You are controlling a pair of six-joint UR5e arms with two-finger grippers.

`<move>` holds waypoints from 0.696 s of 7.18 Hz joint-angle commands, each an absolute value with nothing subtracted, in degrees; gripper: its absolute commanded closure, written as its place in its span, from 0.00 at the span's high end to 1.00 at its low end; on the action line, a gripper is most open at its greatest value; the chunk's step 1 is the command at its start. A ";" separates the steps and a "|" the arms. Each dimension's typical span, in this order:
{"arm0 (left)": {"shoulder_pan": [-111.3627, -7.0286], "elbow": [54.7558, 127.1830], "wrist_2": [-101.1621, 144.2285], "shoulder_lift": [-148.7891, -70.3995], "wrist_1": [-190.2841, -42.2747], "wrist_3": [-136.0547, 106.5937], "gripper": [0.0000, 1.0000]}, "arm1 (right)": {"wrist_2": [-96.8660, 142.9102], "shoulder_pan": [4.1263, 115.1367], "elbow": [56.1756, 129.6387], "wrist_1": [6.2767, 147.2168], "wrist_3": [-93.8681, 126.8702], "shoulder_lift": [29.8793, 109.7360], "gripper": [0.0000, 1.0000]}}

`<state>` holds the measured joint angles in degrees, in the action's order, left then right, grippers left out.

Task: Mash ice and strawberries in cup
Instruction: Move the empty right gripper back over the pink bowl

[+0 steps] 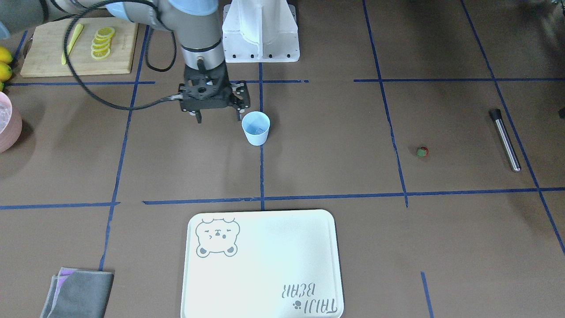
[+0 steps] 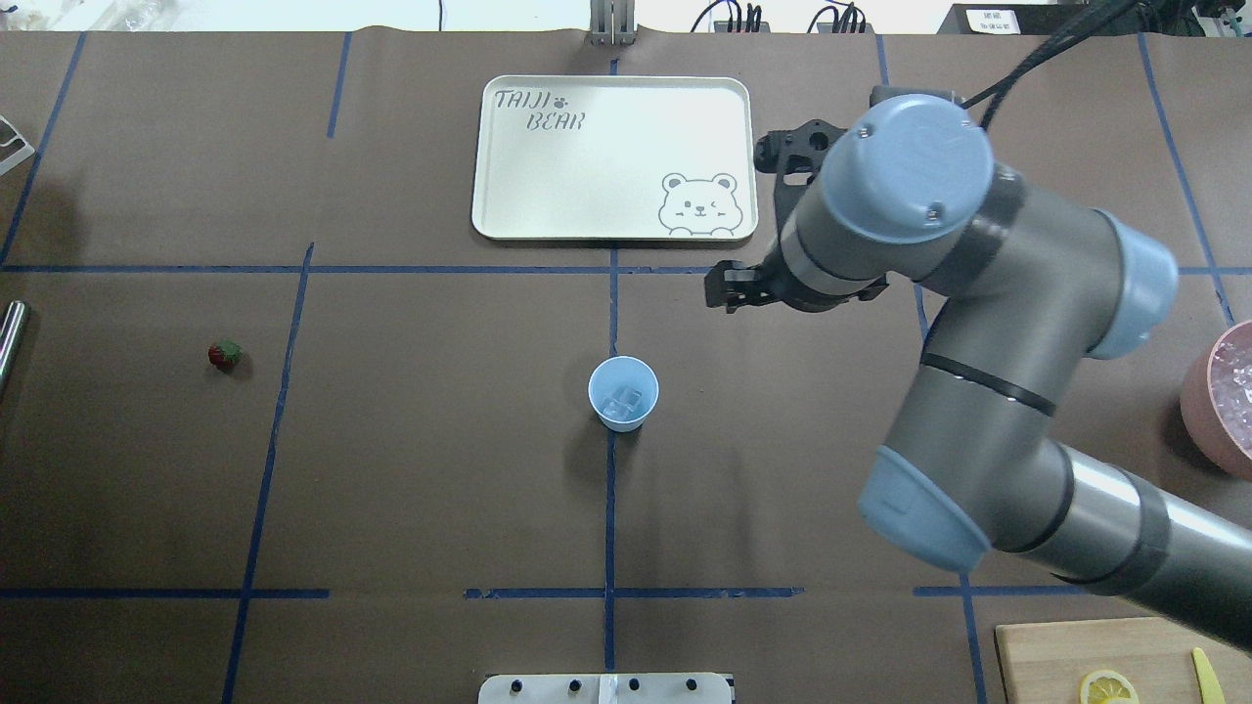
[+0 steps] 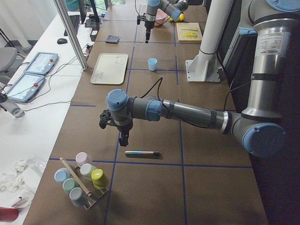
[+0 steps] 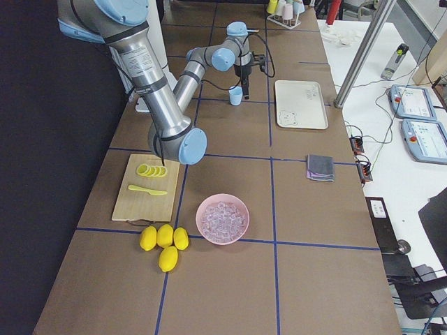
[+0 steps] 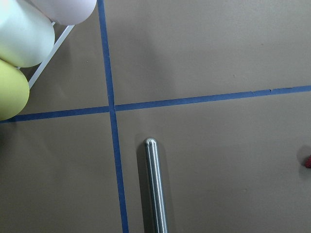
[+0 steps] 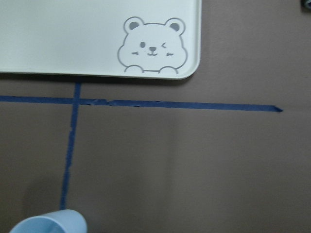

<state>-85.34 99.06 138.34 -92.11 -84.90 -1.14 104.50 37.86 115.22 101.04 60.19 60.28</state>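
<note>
- step in hand, as i judge it: the ice (image 2: 623,402) is already in the cup (image 1: 255,128), while the strawberry (image 1: 422,152) lies bare on the bench (image 1: 326,168), so the berry has to go in before any mashing.
- my right claw (image 1: 218,117) hangs released and empty, fingers spread, with nothing between them.
- the cup stands upright below my right claw, offset toward my left side rather than straight under it. my right wrist view catches only its rim at the lower left corner.
- my left claw (image 3: 123,138) hovers low over a metal rod (image 5: 155,189) lying flat on the bench. it is spread.
- the strawberry sits near my left claw, just at the right edge of that wrist's view, and well apart from my right claw and the cup.
- next move, i reckon: my left claw shifts sideways onto the berry, pinches it gently, and carries it across to the cup. the rod looks like the masher for afterwards.
</note>
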 commanded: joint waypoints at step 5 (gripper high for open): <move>-85.34 99.23 138.34 -92.29 -84.90 -1.14 1.00 | 122.85 62.47 120.43 76.55 32.44 97.94 0.99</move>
<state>-85.34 99.22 138.34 -92.27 -84.90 -1.14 119.64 59.10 121.98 86.63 35.57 89.26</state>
